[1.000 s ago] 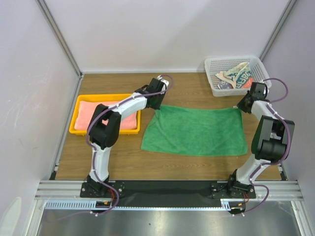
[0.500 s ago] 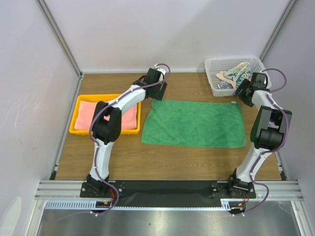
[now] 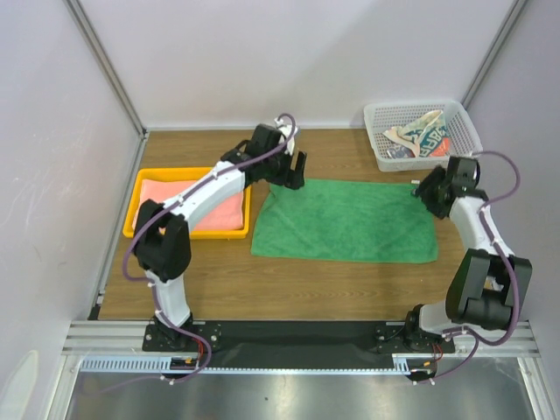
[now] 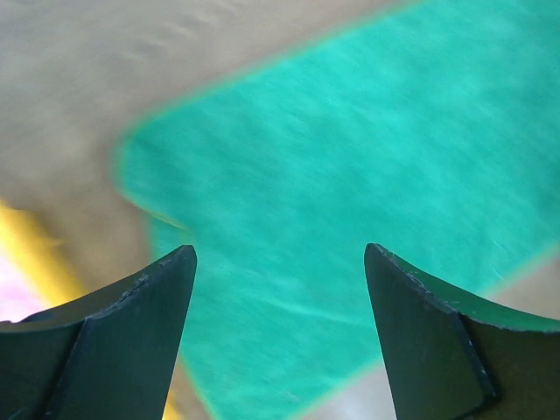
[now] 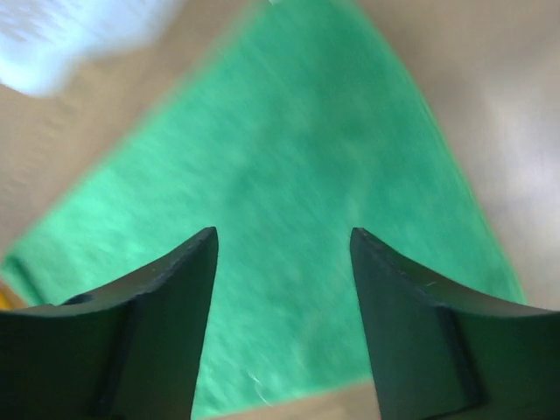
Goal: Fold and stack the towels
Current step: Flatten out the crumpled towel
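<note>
1. Green towel [image 3: 346, 220]: a soft, fuzzy rectangle lying flat on the wooden table [image 3: 289, 284] between my two arms.
2. The salmon-pink towel [image 3: 166, 197] lies flat in the yellow plastic tray [image 3: 175, 234]. The white-and-teal patterned towel [image 3: 420, 138] is crumpled in the white mesh basket [image 3: 378, 131].
3. Its lettering is too small for me to read.
4. My left gripper [image 4: 278, 254] hangs over the green towel's far-left corner, jaws wide apart, holding nothing.
5. My right gripper [image 5: 282, 236] hangs over the far-right corner, jaws parted, also empty.
</note>
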Motion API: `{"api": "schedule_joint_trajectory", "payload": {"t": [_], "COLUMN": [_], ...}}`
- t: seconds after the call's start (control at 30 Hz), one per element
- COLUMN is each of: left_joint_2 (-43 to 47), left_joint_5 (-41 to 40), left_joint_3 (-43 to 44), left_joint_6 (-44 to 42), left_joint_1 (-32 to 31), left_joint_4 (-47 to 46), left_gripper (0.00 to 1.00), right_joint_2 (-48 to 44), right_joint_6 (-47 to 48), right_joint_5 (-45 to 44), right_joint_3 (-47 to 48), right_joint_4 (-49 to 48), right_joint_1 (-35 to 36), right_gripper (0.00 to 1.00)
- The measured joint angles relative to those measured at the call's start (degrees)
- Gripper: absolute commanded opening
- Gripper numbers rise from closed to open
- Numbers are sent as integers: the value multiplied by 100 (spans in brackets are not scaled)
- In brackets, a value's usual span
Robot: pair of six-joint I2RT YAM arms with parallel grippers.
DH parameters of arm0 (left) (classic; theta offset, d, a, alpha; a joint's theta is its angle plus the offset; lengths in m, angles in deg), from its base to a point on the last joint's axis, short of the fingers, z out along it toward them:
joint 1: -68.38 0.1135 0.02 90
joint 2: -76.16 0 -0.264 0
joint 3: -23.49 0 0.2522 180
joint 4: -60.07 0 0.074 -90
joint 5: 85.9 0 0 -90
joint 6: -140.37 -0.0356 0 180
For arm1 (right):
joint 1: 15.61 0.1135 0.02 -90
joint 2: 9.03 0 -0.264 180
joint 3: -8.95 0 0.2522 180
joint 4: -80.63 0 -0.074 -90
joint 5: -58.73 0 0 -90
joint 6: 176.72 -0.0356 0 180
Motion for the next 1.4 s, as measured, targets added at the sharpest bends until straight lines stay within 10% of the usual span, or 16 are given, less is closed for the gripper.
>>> {"api": "schedule_joint_trajectory", "payload": {"t": [0.47,1.4], "left_joint_2": [863,988], "left_joint_5": [380,63], "left_joint_3": [-3021,-3860], "left_joint_6": [551,1182], "left_joint_1": [-675,-719], "left_joint_4": [-754,-1493], "left_gripper": [75,52], "right_joint_2": [378,435], "right_joint_6": [-476,-632], "right_joint_5": [-337,-1429], "right_joint_3": [-1307,-1497], "right_joint_4": [-313,-13], "right_joint_1": [-168,-734], "right_gripper": [46,38]}}
